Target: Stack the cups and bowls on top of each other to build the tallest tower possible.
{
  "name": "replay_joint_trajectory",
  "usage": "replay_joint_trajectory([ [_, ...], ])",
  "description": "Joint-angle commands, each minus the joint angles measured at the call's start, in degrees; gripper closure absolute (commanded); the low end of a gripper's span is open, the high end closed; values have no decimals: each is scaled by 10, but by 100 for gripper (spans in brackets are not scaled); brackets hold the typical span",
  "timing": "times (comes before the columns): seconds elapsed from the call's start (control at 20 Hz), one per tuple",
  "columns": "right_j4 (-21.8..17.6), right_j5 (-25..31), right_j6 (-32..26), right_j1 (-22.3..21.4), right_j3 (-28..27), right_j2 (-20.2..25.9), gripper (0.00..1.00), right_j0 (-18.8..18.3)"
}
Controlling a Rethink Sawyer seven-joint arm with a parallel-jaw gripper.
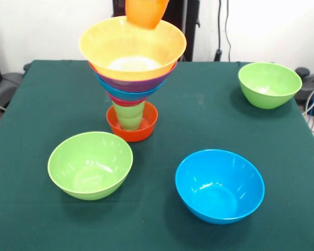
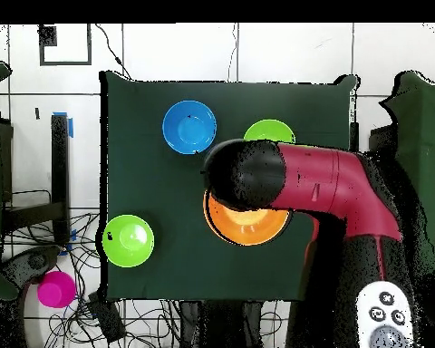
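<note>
The tower point(image 1: 131, 78) stands left of the table's middle. Its base is a small red-orange bowl point(image 1: 132, 130) with a light green cup point(image 1: 129, 116) in it. Pink, blue and purple bowls sit above the cup, and the very large orange bowl point(image 1: 132, 47) point(image 2: 246, 225) is on top. An orange cup point(image 1: 145, 11) hangs in the air just over the big bowl's far rim, cut off by the picture's top edge. The gripper holding it is out of sight past that edge. In the overhead view the red and black arm point(image 2: 294, 181) hides it.
Three loose bowls lie on the green cloth. There is a lime green bowl point(image 1: 90, 164) point(image 2: 269, 134) and a blue bowl point(image 1: 220, 185) point(image 2: 189, 126). Another lime green bowl point(image 1: 269, 84) point(image 2: 128, 240) sits near a table corner. A pink object point(image 2: 56, 289) lies off the table among cables.
</note>
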Motion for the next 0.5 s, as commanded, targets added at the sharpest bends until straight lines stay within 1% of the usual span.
replay_joint_trajectory([
  [0.05, -19, -59, 91, 67, 55, -16, 100, 11],
  [0.3, -20, -93, 90, 84, 54, -28, 100, 17],
  [0.5, -16, -107, 89, 90, 58, -37, 100, 22],
])
